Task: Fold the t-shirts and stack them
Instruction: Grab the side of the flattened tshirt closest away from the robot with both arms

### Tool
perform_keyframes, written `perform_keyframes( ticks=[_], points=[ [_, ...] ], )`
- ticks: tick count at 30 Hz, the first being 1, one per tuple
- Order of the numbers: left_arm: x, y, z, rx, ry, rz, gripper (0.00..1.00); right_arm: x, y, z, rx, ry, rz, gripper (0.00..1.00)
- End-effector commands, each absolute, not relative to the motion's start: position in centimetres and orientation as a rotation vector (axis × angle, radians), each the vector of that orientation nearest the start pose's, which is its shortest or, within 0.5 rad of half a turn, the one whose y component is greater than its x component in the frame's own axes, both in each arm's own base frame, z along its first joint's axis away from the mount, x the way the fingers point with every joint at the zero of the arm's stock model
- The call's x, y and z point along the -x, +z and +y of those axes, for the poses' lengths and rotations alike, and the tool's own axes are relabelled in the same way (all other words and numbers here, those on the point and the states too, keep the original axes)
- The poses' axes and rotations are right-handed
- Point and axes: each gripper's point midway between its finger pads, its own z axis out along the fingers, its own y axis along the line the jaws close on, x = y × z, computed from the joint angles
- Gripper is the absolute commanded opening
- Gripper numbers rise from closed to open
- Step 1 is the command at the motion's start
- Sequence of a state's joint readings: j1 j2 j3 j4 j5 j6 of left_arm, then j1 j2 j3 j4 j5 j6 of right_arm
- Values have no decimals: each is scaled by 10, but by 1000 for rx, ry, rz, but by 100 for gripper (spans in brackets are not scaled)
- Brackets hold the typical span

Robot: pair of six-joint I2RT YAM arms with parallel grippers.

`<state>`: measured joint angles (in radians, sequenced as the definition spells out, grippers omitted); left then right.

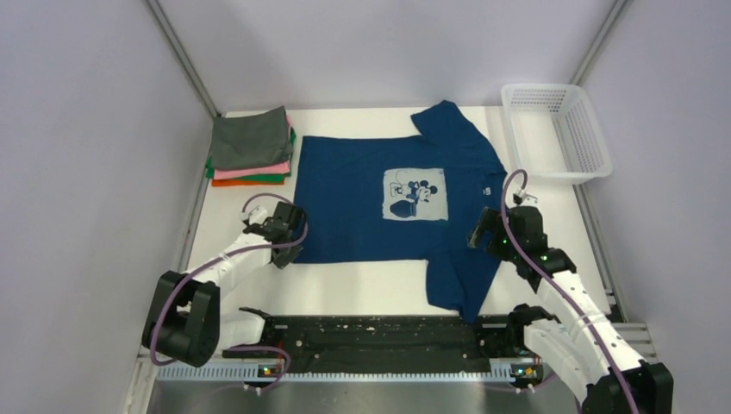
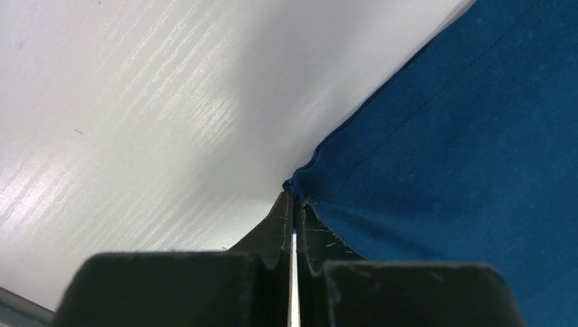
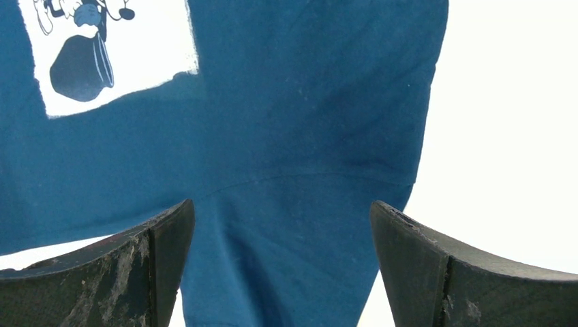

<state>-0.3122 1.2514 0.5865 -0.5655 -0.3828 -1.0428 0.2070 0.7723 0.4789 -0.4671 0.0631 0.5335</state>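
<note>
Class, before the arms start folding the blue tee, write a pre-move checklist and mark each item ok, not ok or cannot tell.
1. Left gripper shut on the blue t-shirt at its hem corner: ok.
2. Right gripper holding cloth: not ok, open over the near sleeve.
3. Shirt body flat, print up: ok.
4. Gap between shirt and folded stack: cannot tell.

Bare table [image 1: 362, 289] nearside, stack [image 1: 250, 142] far-left, basket [image 1: 560, 176] apparently at far-right edge
</note>
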Motion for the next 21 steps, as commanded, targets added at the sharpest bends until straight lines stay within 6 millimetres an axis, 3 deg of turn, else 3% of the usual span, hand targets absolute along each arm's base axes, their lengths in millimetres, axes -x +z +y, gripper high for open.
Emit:
perform_keyframes(
  ticks=[1,4,10,14,18,21],
  points=[
    [-226,10,-41,1031,121,2449,0,-239,111,55,-388,269,2264,96],
    [-226,15,-35,1028,137,2422,0,-234,115,56,-386,271,2294,96],
    [-230,25,-30,964,147,2393,0,-214,107,82,-286,296,2435,91],
    [-233,27,-33,948,123,2392,0,-185,101,117,-148,292,2519,86],
    [-234,28,-37,938,84,2388,0,-150,80,119,-100,181,2649,78],
    [-232,31,-34,942,91,2375,0,-127,63,134,-52,227,2719,69]
  ],
)
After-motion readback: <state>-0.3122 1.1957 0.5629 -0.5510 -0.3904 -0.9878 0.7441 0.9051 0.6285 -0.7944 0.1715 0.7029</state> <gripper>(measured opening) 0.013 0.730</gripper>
